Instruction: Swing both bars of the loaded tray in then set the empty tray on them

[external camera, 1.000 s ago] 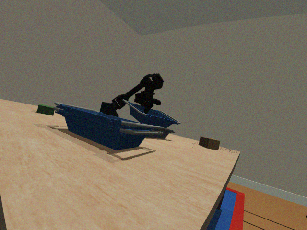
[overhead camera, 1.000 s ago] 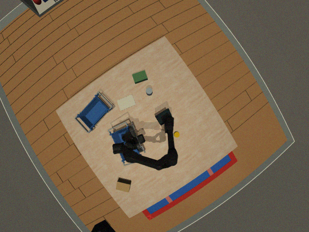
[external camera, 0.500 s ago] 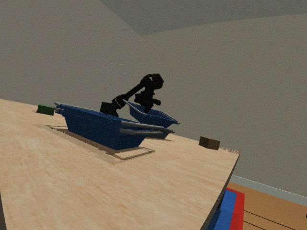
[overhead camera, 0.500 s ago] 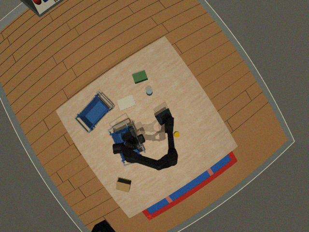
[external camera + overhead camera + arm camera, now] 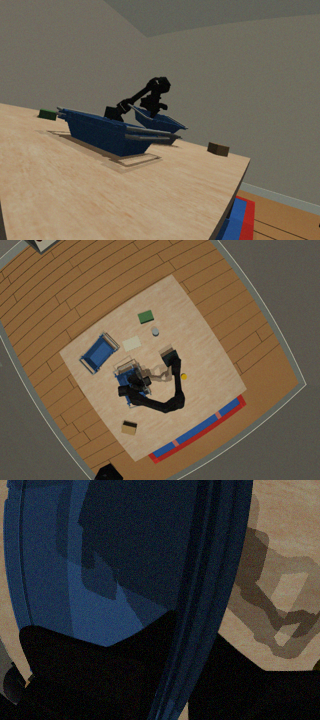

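Note:
My gripper (image 5: 138, 380) (image 5: 153, 115) (image 5: 182, 619) is shut on a long side wall of a blue tray (image 5: 121, 376) (image 5: 165, 125) (image 5: 207, 580). The held tray's visible interior shows no blocks. Its wire bars show at its ends in the exterior view. Directly below is another blue tray (image 5: 168, 141), mostly hidden, with a grey bar (image 5: 177, 136) showing near its top. Its load is hidden, and whether the two trays touch cannot be told. A third blue tray (image 5: 89, 357) (image 5: 93, 134) stands separately, with its bars out over its ends and no blocks visible inside.
A tan block (image 5: 128, 429) (image 5: 218, 149) stands near one table edge. A green block (image 5: 145, 316) (image 5: 47, 114), a grey cylinder (image 5: 155, 331) and a pale flat sheet (image 5: 132, 343) are on the table. A yellow disc (image 5: 183, 376) lies beside the arm.

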